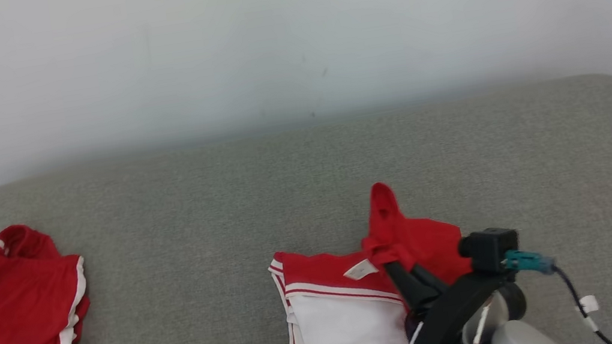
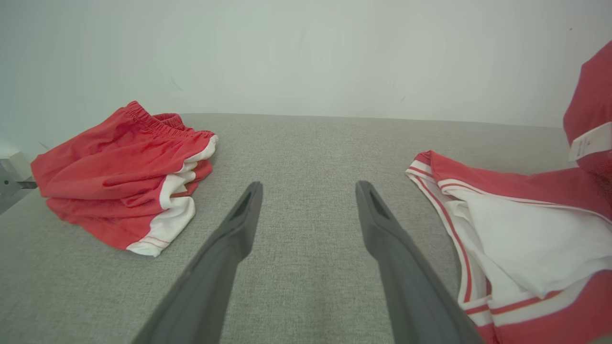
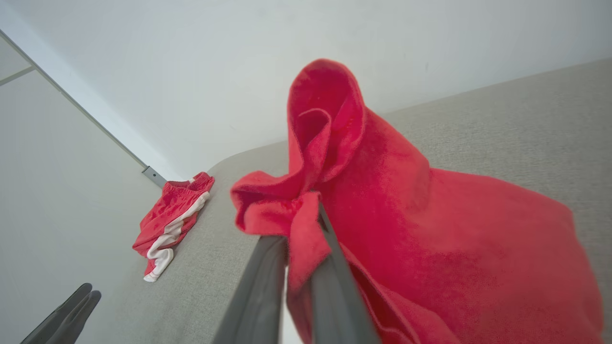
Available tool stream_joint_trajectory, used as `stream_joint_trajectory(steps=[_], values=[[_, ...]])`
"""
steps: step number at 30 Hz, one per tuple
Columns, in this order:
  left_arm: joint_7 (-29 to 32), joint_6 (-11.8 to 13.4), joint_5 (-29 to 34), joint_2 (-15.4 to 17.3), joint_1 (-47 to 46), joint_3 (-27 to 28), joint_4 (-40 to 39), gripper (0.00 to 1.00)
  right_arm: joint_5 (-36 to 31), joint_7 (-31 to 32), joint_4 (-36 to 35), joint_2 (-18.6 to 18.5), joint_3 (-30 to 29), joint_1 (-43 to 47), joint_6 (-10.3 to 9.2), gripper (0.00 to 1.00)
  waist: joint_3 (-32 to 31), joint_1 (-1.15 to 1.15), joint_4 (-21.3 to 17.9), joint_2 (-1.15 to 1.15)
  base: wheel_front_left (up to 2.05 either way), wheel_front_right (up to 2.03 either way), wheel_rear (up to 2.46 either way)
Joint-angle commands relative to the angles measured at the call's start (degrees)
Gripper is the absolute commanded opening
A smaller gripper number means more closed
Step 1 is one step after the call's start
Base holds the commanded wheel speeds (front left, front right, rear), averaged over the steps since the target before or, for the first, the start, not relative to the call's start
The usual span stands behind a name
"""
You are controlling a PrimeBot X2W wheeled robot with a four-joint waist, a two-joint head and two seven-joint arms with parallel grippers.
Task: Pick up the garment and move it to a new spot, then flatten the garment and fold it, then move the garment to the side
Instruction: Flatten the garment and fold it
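Now | right gripper (image 1: 394, 268) is pinching the garment (image 1: 343, 318) | seemingly limp, light; hem corners gripping best | left gripper (image 2: 308, 187) hanging spread.

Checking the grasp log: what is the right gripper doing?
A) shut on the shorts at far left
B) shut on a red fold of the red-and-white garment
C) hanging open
B: the right gripper is closed on a bunched red fold of the red-and-white garment.

Bright, even, diffuse light with only faint shadows; wrist views bend at the edges, nearest cloth slightly soft.
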Motion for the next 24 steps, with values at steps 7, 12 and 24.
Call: stream_joint_trajectory(steps=[7,12,24], values=[[-0.18,0.12,-0.44,-0.15,-1.47,-1.53,0.76,1.0,-1.7,0.1,4.0,3.68,3.47,-2.23,-0.1,0.0,0.78,0.0,3.54,0.0,0.0,0.0,0.0],[-0.18,0.12,-0.88,-0.17,-2.3,-2.4,1.27,1.0,-0.25,-1.57,10.28,4.27,6.5,-5.1,-0.1,0.0,1.41,0.0,5.44,0.0,0.0,0.0,0.0],[-0.18,0.12,-1.23,-0.18,-3.69,-3.53,2.57,1.0,9.76,-10.07,26.29,4.31,18.81,-12.63,-0.1,0.0,2.15,0.0,7.86,0.0,0.0,0.0,0.0]])
